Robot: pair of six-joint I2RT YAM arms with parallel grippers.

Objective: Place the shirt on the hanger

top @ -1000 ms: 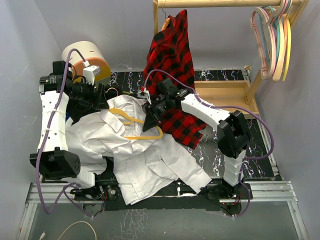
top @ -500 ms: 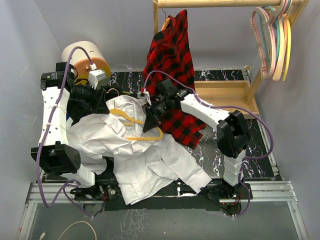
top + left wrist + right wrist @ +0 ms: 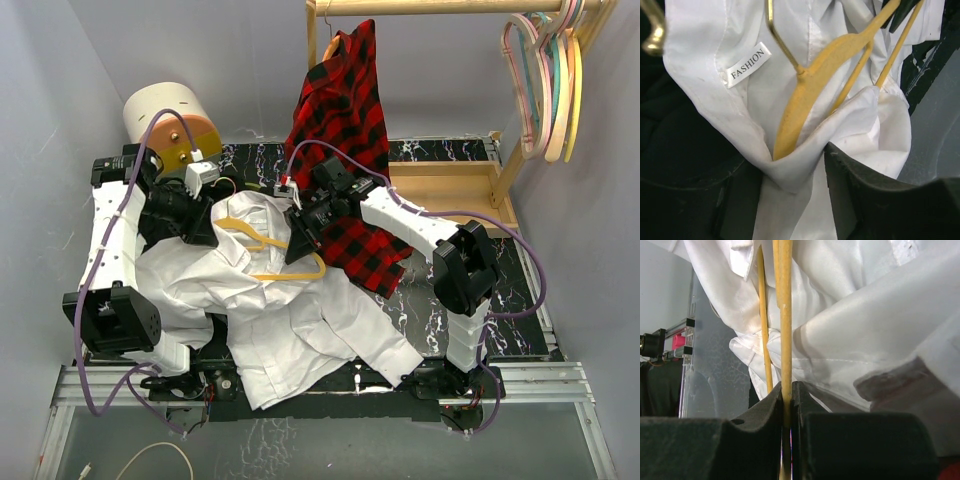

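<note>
A: Where is the shirt (image 3: pixel 300 330)?

B: Rumpled across the table (image 3: pixel 440 150), collar end between the two grippers. The hanger (image 3: pixel 285 274) lies on top of it. In the left wrist view one hanger end is tucked into a fold of cloth just below the label (image 3: pixel 747 65).

A: And the grippers?

B: The right gripper (image 3: pixel 787 390) is pressed together on the hanger's thin bar. The left gripper (image 3: pixel 790 160) stands spread, one finger on each side of that fold. I can't tell whether it bites the cloth.

A: What could go wrong?

B: I'd say the fold is the weak spot. The cloth is thin and loose. If the left jaws close on only its edge, a pull may slide it off the hanger end and undo the tuck.

A: And on the right?

B: That pinch is narrow, on a slim bar. Drag from the shirt could swivel the hanger in the grip, or tip it out. The other hanger end looks uncovered, so hauling hard toward it may bunch the collar instead.
</note>
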